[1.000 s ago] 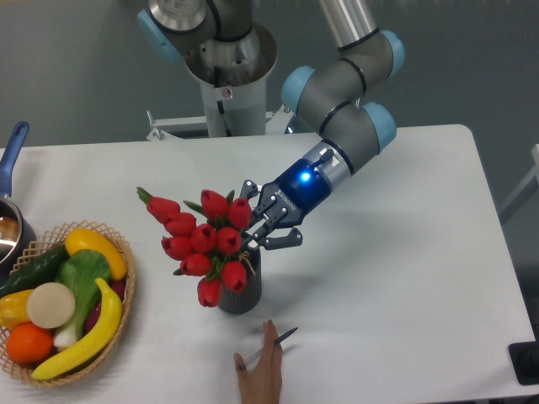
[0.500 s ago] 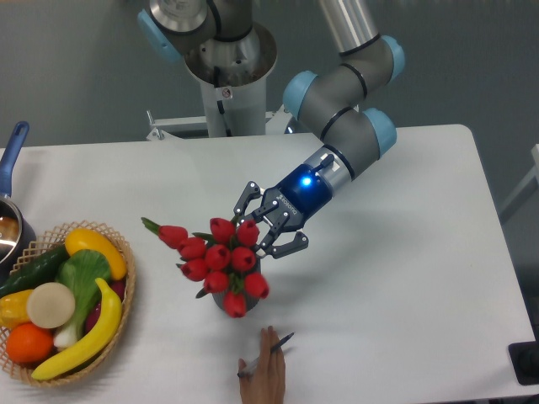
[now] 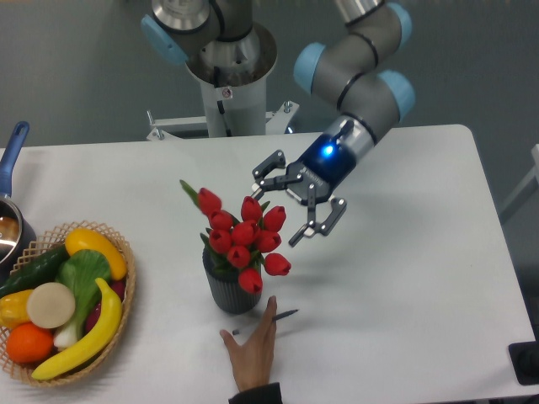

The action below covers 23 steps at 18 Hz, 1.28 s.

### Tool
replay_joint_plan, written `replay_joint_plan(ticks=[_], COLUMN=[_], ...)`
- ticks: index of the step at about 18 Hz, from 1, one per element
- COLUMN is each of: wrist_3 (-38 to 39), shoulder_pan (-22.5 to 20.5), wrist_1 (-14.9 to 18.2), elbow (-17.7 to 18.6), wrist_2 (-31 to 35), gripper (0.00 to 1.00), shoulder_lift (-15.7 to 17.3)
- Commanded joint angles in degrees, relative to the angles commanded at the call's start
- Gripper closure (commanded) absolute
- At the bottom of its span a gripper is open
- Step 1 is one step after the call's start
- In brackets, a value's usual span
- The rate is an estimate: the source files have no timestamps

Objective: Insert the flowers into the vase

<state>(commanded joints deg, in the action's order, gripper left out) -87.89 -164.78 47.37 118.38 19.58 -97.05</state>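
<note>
You have the flowers (image 3: pixel 244 238) standing in the vase (image 3: pixel 232 289), which sits on the worktop (image 3: pixel 404 278) toward its front edge, left of centre. Your gripper (image 3: pixel 293 206) hangs just right of the red buds, fingers spread wide, holding nothing. A human hand (image 3: pixel 252 349) rests at the front edge, fingertips at the vase's base, a pen (image 3: pixel 275 317) beside it. A basket of fruit (image 3: pixel 63 299) occupies the front-left corner, a blue-handled pot (image 3: pixel 12 194) behind it

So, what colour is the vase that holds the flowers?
Dark grey with fine vertical ribs, the vase shows in the fixed camera view.
</note>
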Motion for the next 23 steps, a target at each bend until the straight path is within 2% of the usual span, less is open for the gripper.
replay_joint_plan(ticks=[5, 7, 10, 14, 16, 18, 23], wrist_3=[-0.3, -0.4, -0.4, 0.2, -0.6, -4.1, -19.3], shoulder_pan=[-4.0, -6.2, -9.1, -11.9, -12.0, -11.6, -12.8], wrist_1=[0.0, 0.0, 0.1, 0.7, 3.0, 3.9, 11.9], elbow=[0.2, -0.3, -1.7, -5.2, -6.2, -7.3, -9.7], wrist_2=[4.0, 9.7, 22.4, 30.5, 37.5, 44.5, 50.4], gripper=[0.00, 0.00, 0.00, 0.00, 0.00, 0.00, 0.00], shoulder_lift=[4.9, 6.9, 9.0, 12.3, 14.2, 15.0, 15.6])
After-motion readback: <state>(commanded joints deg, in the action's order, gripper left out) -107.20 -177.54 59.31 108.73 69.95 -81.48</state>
